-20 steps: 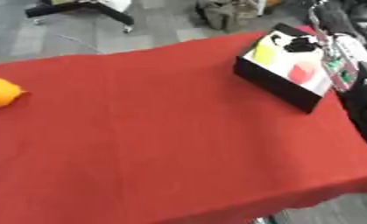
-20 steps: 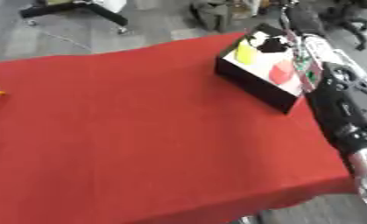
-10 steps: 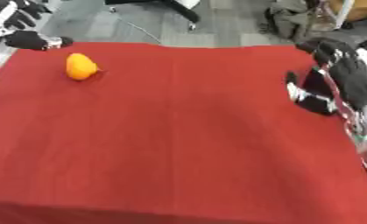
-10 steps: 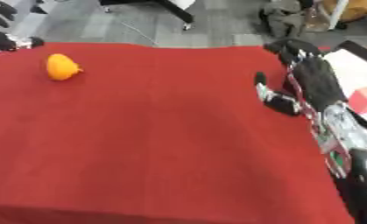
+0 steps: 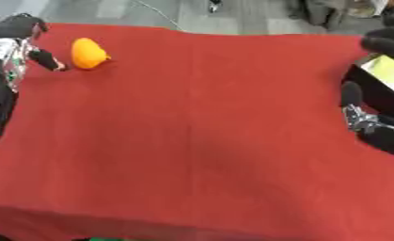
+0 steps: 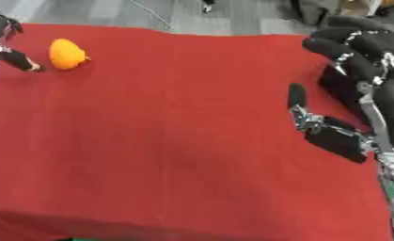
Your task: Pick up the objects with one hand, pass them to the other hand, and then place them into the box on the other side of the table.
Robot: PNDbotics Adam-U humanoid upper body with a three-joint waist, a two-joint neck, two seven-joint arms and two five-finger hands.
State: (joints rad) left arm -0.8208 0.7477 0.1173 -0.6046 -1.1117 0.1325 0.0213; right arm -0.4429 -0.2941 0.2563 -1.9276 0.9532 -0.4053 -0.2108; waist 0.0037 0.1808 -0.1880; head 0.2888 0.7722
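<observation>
An orange fruit-like object (image 5: 87,52) lies on the red tablecloth at the far left. My left hand (image 5: 17,43) comes in at the left edge just beside it, thumb (image 5: 48,60) stretched toward it, a small gap between them, nothing held. At the right side my right hand (image 6: 341,139) hovers open and empty over the cloth, thumb pointing up the table and fingers (image 6: 352,41) loosely bent. Behind it stands the black box (image 5: 358,79), mostly hidden, with something yellow-green (image 5: 388,70) inside.
The red cloth (image 5: 200,127) covers the whole table; its near edge runs along the bottom of the views. Grey floor and dark office furniture lie beyond the far edge.
The camera has swung left, bringing the orange object and my left hand into view. My right hand has come away from the box and now hangs open over the cloth.
</observation>
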